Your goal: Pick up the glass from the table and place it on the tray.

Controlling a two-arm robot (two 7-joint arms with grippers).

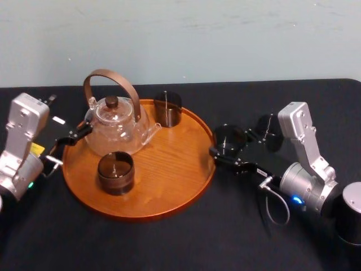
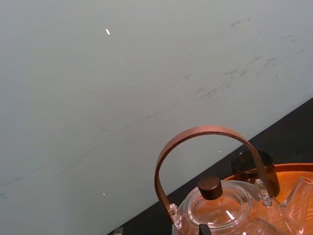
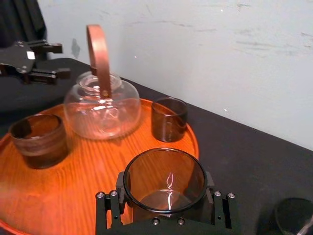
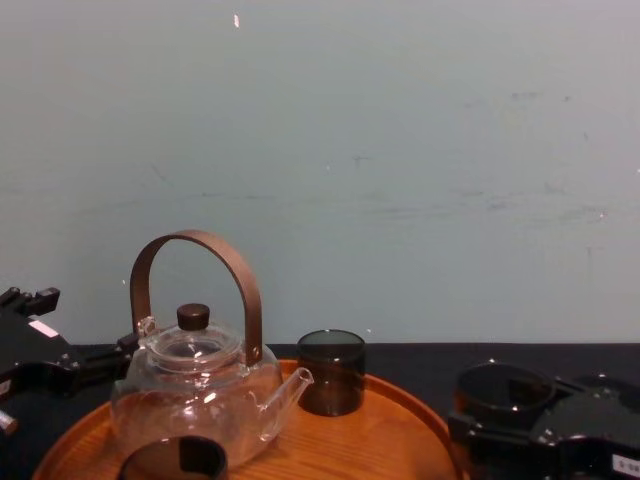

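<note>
One smoky glass [image 1: 229,136], pinched by the fingers of the right gripper [image 1: 231,144], would need lifting clear over the tray [image 1: 210,175] rim; left gripper [image 1: 78,134] parked, fingers spread.

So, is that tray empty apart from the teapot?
No: besides the teapot, the tray carries a far glass by its back rim and a near glass in front of the teapot.

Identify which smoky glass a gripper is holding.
The glass just right of the tray's rim, clamped in the right gripper. The back glass and front glass stand free on the tray; the left gripper sits by the teapot.
</note>
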